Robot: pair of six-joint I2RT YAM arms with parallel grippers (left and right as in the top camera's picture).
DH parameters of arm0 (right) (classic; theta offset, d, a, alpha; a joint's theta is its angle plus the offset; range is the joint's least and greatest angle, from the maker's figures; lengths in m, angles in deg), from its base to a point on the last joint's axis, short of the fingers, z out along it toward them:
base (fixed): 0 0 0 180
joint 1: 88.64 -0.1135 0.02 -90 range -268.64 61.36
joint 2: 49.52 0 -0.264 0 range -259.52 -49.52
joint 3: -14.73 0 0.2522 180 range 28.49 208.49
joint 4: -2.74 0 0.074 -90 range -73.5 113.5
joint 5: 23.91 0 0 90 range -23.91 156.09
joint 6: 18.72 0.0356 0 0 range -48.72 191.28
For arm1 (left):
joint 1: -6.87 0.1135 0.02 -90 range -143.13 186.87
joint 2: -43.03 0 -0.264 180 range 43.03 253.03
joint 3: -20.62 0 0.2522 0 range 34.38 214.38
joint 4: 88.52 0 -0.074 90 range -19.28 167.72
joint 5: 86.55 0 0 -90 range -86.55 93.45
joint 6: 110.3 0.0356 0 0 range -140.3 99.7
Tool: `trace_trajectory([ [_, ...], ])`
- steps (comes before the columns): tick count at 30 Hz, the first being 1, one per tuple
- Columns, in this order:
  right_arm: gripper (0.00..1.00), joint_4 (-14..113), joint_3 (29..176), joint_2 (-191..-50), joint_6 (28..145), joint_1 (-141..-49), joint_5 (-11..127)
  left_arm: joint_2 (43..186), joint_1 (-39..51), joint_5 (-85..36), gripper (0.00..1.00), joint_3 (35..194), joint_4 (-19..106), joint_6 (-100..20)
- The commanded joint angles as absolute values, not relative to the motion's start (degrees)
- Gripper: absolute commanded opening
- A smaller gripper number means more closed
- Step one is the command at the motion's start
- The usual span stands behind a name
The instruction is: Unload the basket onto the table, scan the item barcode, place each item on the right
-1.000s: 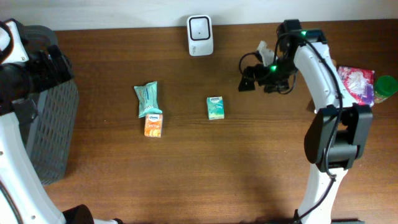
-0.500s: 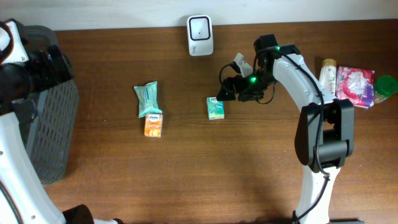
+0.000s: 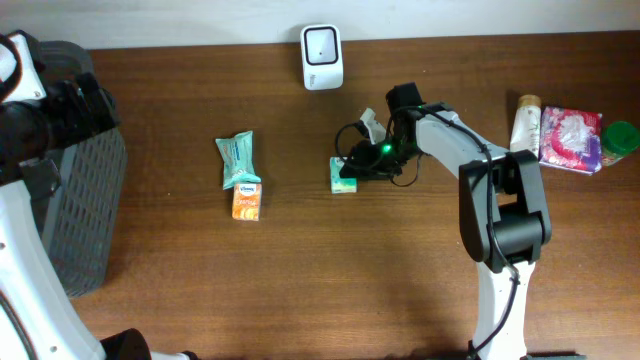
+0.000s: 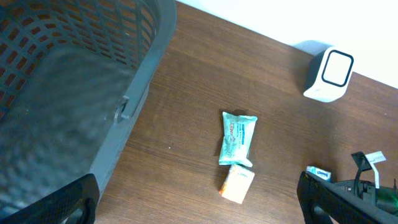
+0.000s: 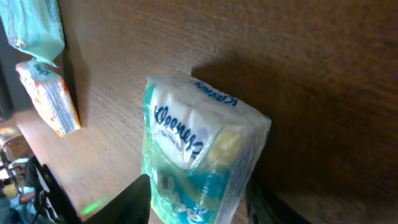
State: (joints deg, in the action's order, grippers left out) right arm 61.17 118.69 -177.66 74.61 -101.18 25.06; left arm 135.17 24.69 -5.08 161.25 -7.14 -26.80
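A dark grey plastic mesh basket [image 3: 85, 200] sits at far left, below the left end effector [image 4: 199, 208], whose fingers are spread wide and hold nothing. Mid-scene lie a teal wipes packet [image 3: 237, 158] and a small orange box [image 3: 246, 201], with a white barcode scanner [image 3: 322, 57] at the back. The right end effector [image 5: 198, 202], farther right a second ago, has swung in and now appears clamped on the small green-and-white tissue pack [image 3: 345, 176]. The pack lies on the brown wooden worktop [image 3: 300, 280], so lifting it to the scanner looks next

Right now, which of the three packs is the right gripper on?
The green pack, lying alone: the right gripper straddles it, a finger on each side. The teal pack and orange pack lie together, apart from it, untouched.
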Motion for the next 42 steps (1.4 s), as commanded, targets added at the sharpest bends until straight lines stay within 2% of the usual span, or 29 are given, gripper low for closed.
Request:
trace_trajectory([
  [1, 0.30, 61.26, 117.72, -178.29, 75.25, -101.77, 25.78, 134.44, 24.93, -5.06, 0.99, 161.82, -7.22, -27.07],
  [2, 0.23, 61.47, 117.72, -178.29, 75.62, -101.77, 25.76, 134.44, 24.93, -5.06, 0.99, 161.82, -7.22, -27.07],
  [3, 0.07, 61.47, 117.75, -178.27, 77.21, -101.77, 25.76, 134.44, 24.93, -5.06, 0.99, 161.82, -7.22, -27.07],
  [4, 0.04, 61.52, 117.86, -178.25, 77.69, -101.75, 25.74, 134.44, 24.93, -5.06, 0.99, 161.82, -7.22, -27.07],
  [6, 0.04, 65.36, 121.11, -177.35, 77.52, -101.75, 25.30, 134.44, 24.93, -5.06, 0.99, 161.82, -7.22, -27.07],
  [9, 0.04, 72.47, 127.38, -176.54, 71.29, -101.75, 13.65, 134.44, 24.93, -5.06, 0.99, 161.82, -7.22, -27.07],
  [12, 0.04, 73.39, 128.30, -176.52, 69.67, -101.77, 2.87, 134.44, 24.93, -5.06, 0.99, 161.82, -7.22, -27.07],
  [13, 0.04, 73.34, 128.30, -176.52, 66.18, -101.77, -5.91, 134.44, 24.93, -5.06, 0.99, 161.82, -7.22, -27.07],
  [16, 0.04, 73.34, 128.30, -176.52, 62.85, -101.81, -9.17, 134.44, 24.93, -5.06, 0.99, 161.82, -7.22, -27.07],
  [21, 0.04, 71.94, 128.30, -176.52, 45.59, -101.86, -22.83, 134.44, 24.93, -5.06, 0.99, 161.82, -7.22, -27.07],
  [28, 0.04, 63.53, 128.30, -176.52, 45.59, -101.86, -22.85, 134.44, 24.93, -5.06, 0.99, 161.82, -7.22, -27.07],
  [42, 0.04, 63.55, 128.30, -176.52, 45.61, -101.86, -22.83, 134.44, 24.93, -5.06, 0.99, 161.82, -7.22, -27.07],
])
